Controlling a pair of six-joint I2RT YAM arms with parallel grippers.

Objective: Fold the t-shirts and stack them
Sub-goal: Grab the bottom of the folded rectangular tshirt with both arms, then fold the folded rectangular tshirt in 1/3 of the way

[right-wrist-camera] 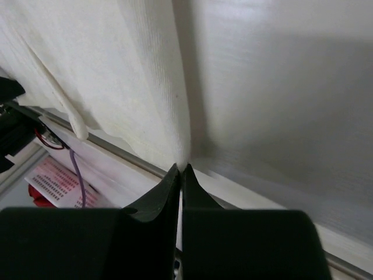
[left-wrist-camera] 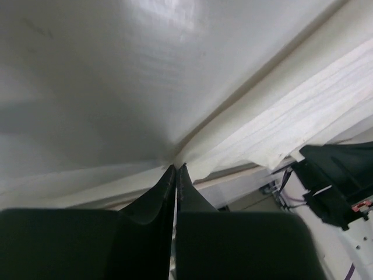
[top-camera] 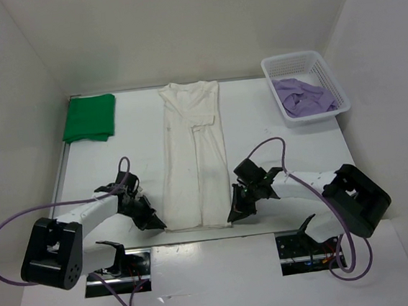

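- The left gripper (top-camera: 153, 221) and right gripper (top-camera: 233, 215) were each clenched on a near hem corner of the cream cloth t-shirt (top-camera: 193, 154), folded into a long strip at the near edge of the white table (top-camera: 260, 133).
- Advice: lift both corners level and carry them together toward the collar.
- Open room lay ahead. The folded bright green cloth t-shirt (top-camera: 89, 118) lay far left and the crumpled lavender cloth t-shirt (top-camera: 303, 96) in the white plastic mesh basket (top-camera: 303, 58) far right, both well apart.

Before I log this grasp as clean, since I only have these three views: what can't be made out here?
- Top view: near corners of the white t-shirt, covered by the left tool and right tool.
- Both wrist views: how much cloth each shut tool pinches; the tool itself hides it.
- Top view: shape of the lavender t-shirt, bunched in the basket.
- Top view: layers of the green t-shirt, too small.
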